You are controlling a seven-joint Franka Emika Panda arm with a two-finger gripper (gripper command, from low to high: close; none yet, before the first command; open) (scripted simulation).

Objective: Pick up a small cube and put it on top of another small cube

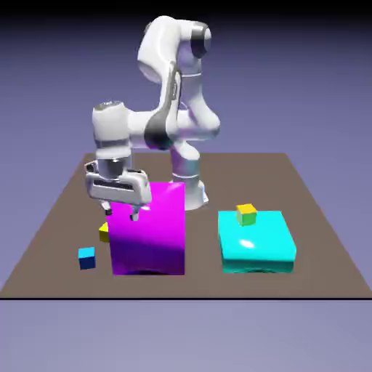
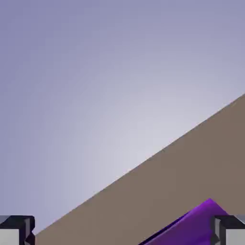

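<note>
The small cube [image 1: 86,257], light blue on top with darker blue sides, sits on the table near the exterior view's left front. Just behind it, the other small cube [image 1: 103,232], plain yellow, is half hidden by a big magenta block [image 1: 148,229]. My gripper [image 1: 122,212] hangs open over the magenta block's upper left corner, above and to the right of both small cubes, with nothing held. In the hand view the two fingertips [image 2: 17,229] stand wide apart at the bottom corners around my gripper [image 2: 122,234]. Only table and an edge of the magenta block [image 2: 191,227] show between them; neither small cube appears there.
A big cyan block [image 1: 256,243] stands at the exterior view's right, with a tiny yellow-topped, green-sided cube [image 1: 246,213] on it. The brown table [image 1: 58,218] ends close in front of the blocks.
</note>
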